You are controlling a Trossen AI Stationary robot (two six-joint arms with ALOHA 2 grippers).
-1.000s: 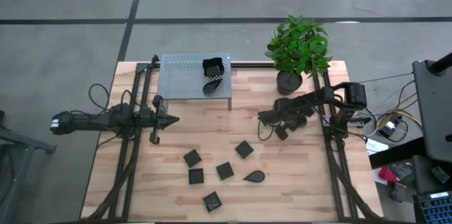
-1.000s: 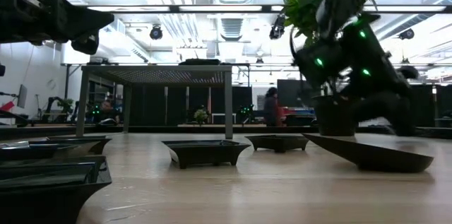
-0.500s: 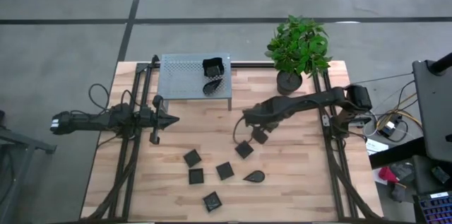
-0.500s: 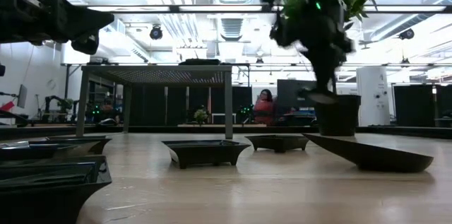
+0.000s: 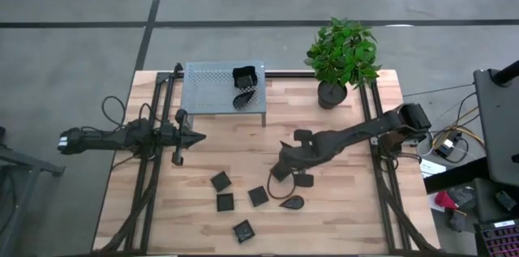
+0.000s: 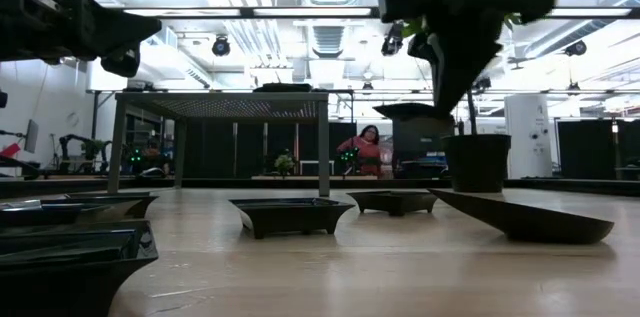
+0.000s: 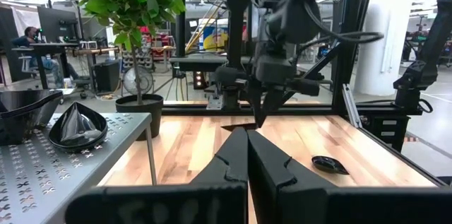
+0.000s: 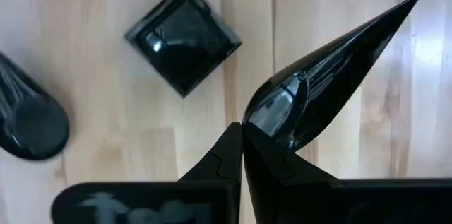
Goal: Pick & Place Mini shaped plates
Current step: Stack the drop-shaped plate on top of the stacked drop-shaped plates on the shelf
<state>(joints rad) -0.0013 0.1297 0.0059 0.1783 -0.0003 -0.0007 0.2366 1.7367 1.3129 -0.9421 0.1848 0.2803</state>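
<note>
Several tiny dark plates lie flat on the wooden table's near half, among them squares (image 5: 220,181) (image 5: 258,196) and a teardrop (image 5: 292,202). Two more sit on the grey perforated stand (image 5: 212,87): a square (image 5: 245,76) and a teardrop (image 5: 243,100). My right gripper (image 5: 284,165) hangs over the table's middle, shut on one dark plate (image 6: 412,112) above the others. In the right wrist view a square plate (image 8: 183,37) lies on the wood below. My left gripper (image 5: 199,136) waits shut at mid-left, in front of the stand. My right gripper pinches the plate by its rim (image 8: 272,118), at one end, between the two fingertips. The fingers (image 6: 440,82) come from above, pointing down. The plate is lifted clear of the table and sits about level, sticking out sideways from the fingers.
A potted plant (image 5: 331,93) stands at the far right. Dark rails run along the table's left (image 5: 150,168) and right (image 5: 381,176) sides. Bare wood lies between the stand and the plates. A person (image 6: 368,147) shows in the room beyond.
My right arm has swung from beside the plant pot toward the table's left and near edge, and now hangs over the middle, above the loose plates. The plates on the table have stayed where they were.
</note>
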